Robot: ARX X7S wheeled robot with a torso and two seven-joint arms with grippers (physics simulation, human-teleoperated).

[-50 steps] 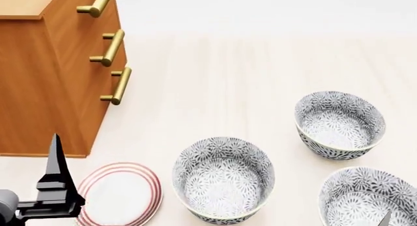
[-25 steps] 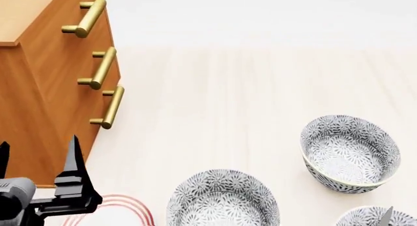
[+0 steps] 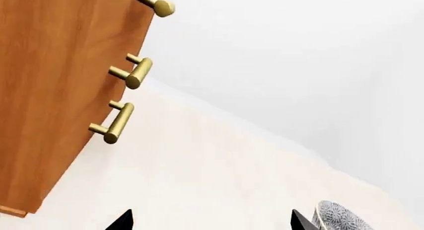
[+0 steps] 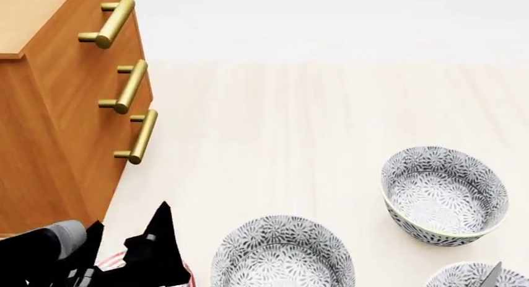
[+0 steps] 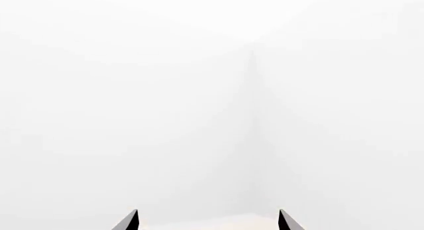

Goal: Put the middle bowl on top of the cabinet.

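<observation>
Approach step: the left claw point(image 4: 132, 253) hangs spread and empty beside the cabinet point(image 4: 58, 113), near the middle bowl point(image 4: 283, 253) at the counter's near edge. Next, it must straddle that bowl's rim; the right claw point(image 5: 206, 221) is spread too.

The cabinet point(image 4: 58, 119) is walling off the left; open surface point(image 4: 314, 126) is lying free beyond the bowls point(image 4: 444, 194).

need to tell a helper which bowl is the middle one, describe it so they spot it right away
Start at the tall orange-brown cabinet on the left. The middle bowl is the patterned bowl nearest its brass handles, cut by the bottom edge in the head view, beside the left gripper; the others sit further right.
</observation>
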